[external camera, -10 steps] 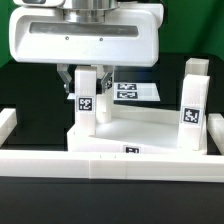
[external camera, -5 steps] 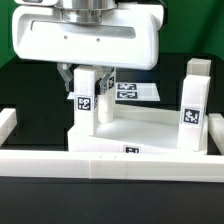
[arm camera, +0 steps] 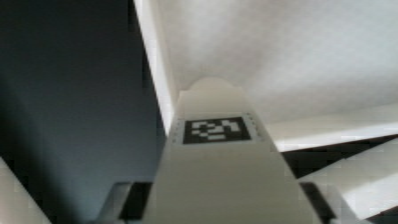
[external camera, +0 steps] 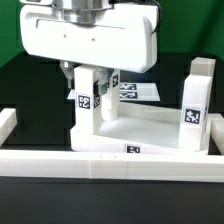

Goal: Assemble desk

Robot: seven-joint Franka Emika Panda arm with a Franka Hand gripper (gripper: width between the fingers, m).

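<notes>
Four legs stood upright on tabletop [external camera: 140, 128] | gripper [external camera: 87, 78] clamped left leg [external camera: 86, 105]; right leg [external camera: 193, 105] free | other legs behind

I'm looking at a robotics lab: black desk [external camera: 30, 75], tagged white parts, marker board [external camera: 140, 92], barrier wall [external camera: 110, 163].

The white rimmed tabletop [external camera: 140, 128] lies flat in front of me. One square white leg [external camera: 87, 100] stands upright at its corner on the exterior view's left, tag facing outward, gripped between my fingers. A second tagged leg [external camera: 194, 100] stands upright at the corner on the exterior view's right.
</notes>
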